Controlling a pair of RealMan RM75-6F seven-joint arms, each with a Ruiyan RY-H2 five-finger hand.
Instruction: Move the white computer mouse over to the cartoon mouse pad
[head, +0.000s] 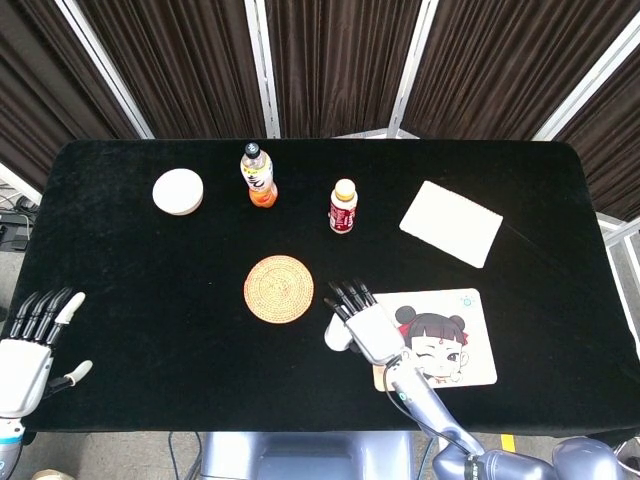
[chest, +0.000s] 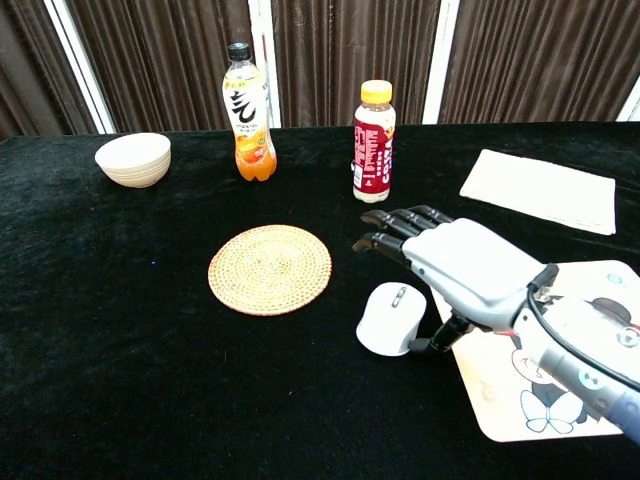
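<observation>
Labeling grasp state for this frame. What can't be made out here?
- Contact between the right hand and the mouse: in the head view the hand covers the mouse's right side, so a grip cannot be confirmed.
- Pad artwork: partly hidden by the right arm in both views; chest view also cuts it at the right edge.
- Left hand: head view only, cut off at the bottom-left corner.
- Bottle label text: too small.

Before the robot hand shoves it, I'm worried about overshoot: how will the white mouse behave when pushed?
The white mouse looks like a rigid, smooth shell, so it probably slides as one piece rather than rolling. Low and flat-bottomed, it seems unlikely to tip. The mouse pad edge may catch it slightly.
</observation>
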